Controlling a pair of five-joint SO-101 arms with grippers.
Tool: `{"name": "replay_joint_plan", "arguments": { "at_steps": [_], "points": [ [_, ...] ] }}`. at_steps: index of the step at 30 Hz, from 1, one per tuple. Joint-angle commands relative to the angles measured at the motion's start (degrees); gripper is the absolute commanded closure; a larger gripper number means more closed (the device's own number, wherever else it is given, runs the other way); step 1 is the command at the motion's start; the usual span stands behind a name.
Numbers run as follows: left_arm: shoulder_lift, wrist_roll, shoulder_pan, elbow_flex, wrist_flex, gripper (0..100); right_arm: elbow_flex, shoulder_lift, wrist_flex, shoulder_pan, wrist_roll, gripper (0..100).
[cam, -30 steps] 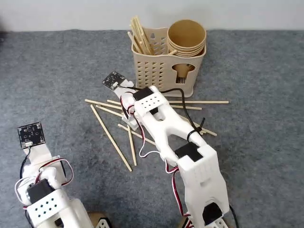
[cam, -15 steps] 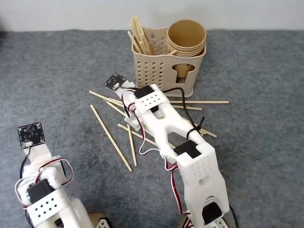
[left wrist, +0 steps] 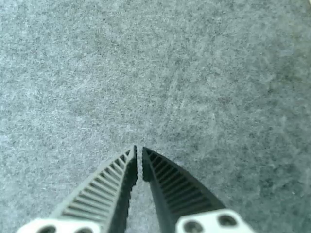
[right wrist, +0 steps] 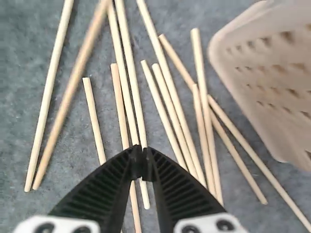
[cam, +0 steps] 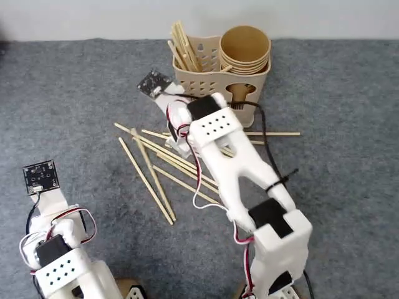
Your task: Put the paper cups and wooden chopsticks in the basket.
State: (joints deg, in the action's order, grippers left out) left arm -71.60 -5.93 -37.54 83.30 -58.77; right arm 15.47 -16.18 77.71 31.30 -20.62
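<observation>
A: What is the right gripper [right wrist: 142, 158] doing?

B: It is hanging low over the loose chopsticks [right wrist: 129, 73] with its jaws pressed together, tips meeting. One stick is running under the tips, but I am not seeing it pinched (it is looking flat on the mat [right wrist: 19, 43]). The basket [right wrist: 272, 73] is sitting just beside that scatter.

A: And the left gripper [left wrist: 138, 150]?

B: Closed too, holding nothing, hanging over bare mat well apart from the work.

A: So which step is going on?

B: The cups [cam: 245, 47] are already sitting stacked in one compartment of the basket, and a bundle of sticks is standing in the other. I am judging the cup part done and the stick-gathering under way, since many sticks are lying crossed on the mat in front of the basket.

A: What is the next move calling for?

B: I am thinking the jaws need opening and lining up across a stick that is lying apart from its neighbours. Then they need closing, lifting and tipping the stick into the stick compartment. The crowded ones are inviting a double grab.

A: Is anything differing from a second ago?

B: The right arm [cam: 218, 131] is now raised higher above the mat, its wrist board up by the front corner. The sticks on the left are lying re-fanned at new angles.
</observation>
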Motion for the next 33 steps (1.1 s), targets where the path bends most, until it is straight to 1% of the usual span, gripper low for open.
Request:
{"name": "replay_joint_plan", "arguments": {
  "at_steps": [1,5,7,11,18,24,30,32,33],
  "points": [
    [-1.14,-0.35,0.35,-0.4,0.97,99,1.05,6.37,0.75,-0.84,-0.44,99.1],
    [-1.14,-0.35,0.35,-0.4,0.97,99,-3.08,4.18,0.22,0.4,-0.09,97.9],
    [-1.14,-0.35,0.35,-0.4,0.97,99,-4.75,1.45,0.13,1.27,0.18,94.1],
    [-1.14,-0.35,0.35,-0.4,0.97,99,-5.01,-4.26,-2.59,2.68,4.22,86.1],
    [-1.14,-0.35,0.35,-0.4,0.97,99,-5.01,-10.51,-8.48,4.53,3.96,86.2],
    [-1.14,-0.35,0.35,-0.4,0.97,99,-4.92,-14.2,-10.15,5.58,4.04,86.0],
    [-1.14,-0.35,0.35,-0.4,0.97,99,-4.92,-17.01,-12.62,5.05,3.87,86.2],
    [-1.14,-0.35,0.35,-0.4,0.97,99,-4.92,-17.89,-12.62,4.7,2.46,87.2],
    [-1.14,-0.35,0.35,-0.4,0.97,99,-4.92,-18.33,-12.62,4.44,1.23,89.3]
  ]
}}
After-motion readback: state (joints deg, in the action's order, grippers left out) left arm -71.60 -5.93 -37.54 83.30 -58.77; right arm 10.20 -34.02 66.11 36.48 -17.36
